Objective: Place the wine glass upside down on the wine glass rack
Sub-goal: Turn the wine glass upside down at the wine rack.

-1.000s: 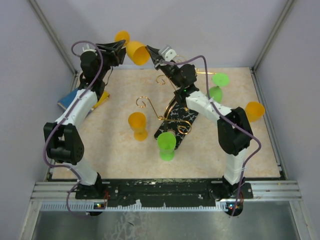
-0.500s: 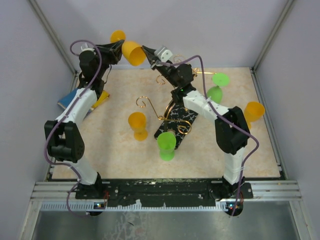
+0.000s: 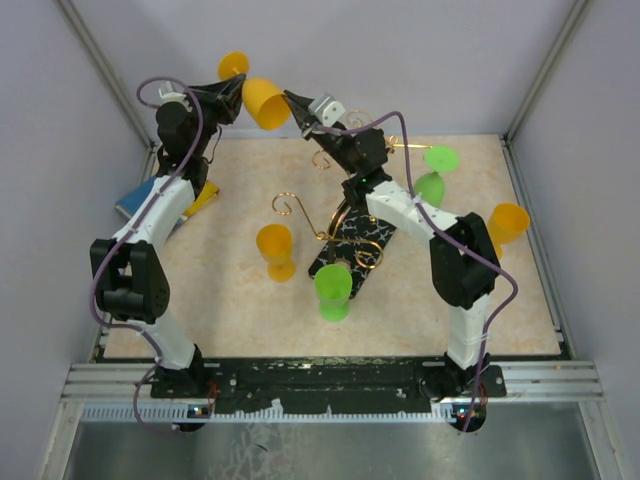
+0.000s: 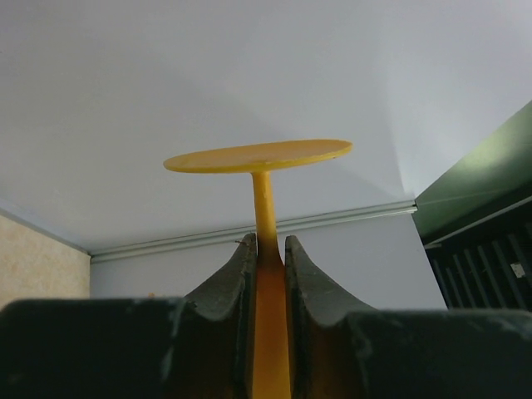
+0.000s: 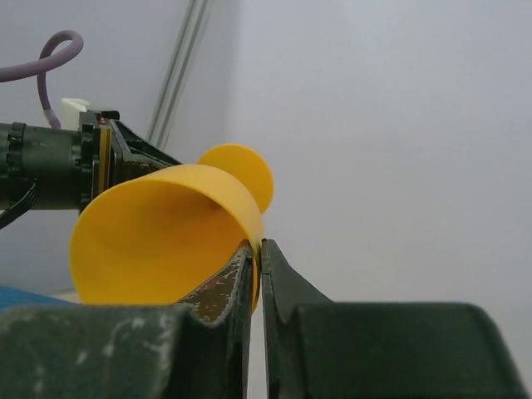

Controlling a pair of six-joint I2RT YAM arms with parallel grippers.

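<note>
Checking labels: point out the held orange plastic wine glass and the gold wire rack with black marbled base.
Orange plastic wine glass [image 3: 263, 101]: top external view, bowl.
Gold wire rack [image 3: 345, 250]: top external view, black base.

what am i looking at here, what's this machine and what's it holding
Two robot arms are bolted at the near edge of a table. One picture is taken from above; the other two come from a camera on each wrist. The left hand grips a yellow glass by its stem, and the right hand pinches the bowl's rim, so both hold it in the air. On the table are a gold wire rack with a black base, a second yellow glass and a green glass.
</note>
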